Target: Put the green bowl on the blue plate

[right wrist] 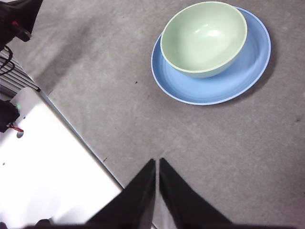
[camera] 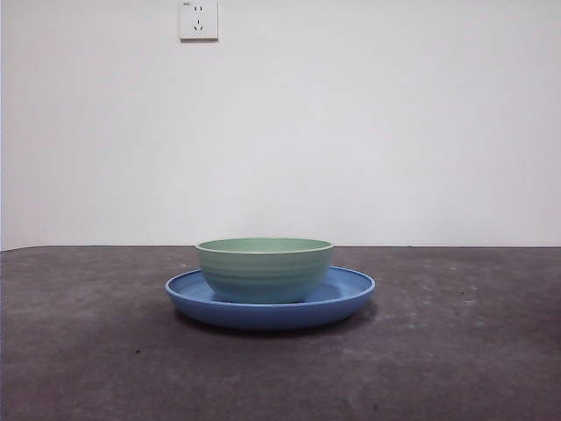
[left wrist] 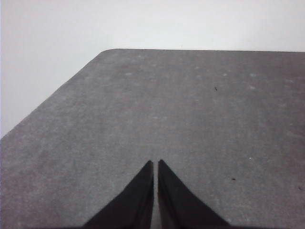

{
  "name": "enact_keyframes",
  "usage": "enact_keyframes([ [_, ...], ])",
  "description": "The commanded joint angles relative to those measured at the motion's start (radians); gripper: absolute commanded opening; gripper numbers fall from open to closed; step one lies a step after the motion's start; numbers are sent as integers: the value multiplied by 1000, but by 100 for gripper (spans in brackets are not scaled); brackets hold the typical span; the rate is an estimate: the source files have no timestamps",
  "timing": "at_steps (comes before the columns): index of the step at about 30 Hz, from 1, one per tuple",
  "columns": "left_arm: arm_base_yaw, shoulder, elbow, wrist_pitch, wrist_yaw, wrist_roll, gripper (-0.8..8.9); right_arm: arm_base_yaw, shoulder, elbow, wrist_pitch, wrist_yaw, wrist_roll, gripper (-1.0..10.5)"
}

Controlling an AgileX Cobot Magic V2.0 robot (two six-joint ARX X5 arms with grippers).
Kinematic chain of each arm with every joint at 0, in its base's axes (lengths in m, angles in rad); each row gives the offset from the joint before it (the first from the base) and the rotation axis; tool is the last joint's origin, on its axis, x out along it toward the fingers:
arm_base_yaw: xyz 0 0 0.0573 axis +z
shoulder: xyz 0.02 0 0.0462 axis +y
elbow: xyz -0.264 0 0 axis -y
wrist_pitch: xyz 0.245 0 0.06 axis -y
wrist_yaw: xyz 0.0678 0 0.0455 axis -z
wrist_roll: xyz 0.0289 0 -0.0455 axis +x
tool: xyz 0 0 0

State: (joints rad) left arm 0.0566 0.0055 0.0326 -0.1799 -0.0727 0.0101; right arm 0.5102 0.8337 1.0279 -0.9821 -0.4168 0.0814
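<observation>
The green bowl stands upright on the blue plate in the middle of the grey table, a little off the plate's centre. In the right wrist view the empty bowl sits on the plate, well away from my right gripper, which is shut and empty above the table's edge. My left gripper is shut and empty over bare table; neither bowl nor plate shows in its view. No gripper shows in the front view.
A white wall with a socket is behind the table. The right wrist view shows a white base with black cables beside the table edge. The left wrist view shows a rounded table corner.
</observation>
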Motion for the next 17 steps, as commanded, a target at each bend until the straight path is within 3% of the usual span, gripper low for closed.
enact_keyframes([
  [1, 2, -3, -21, -7, 1, -27, 15, 6, 7, 21, 11, -2, -12, 6],
  [17, 2, -3, -21, -7, 1, -27, 15, 6, 7, 21, 11, -2, -12, 6],
])
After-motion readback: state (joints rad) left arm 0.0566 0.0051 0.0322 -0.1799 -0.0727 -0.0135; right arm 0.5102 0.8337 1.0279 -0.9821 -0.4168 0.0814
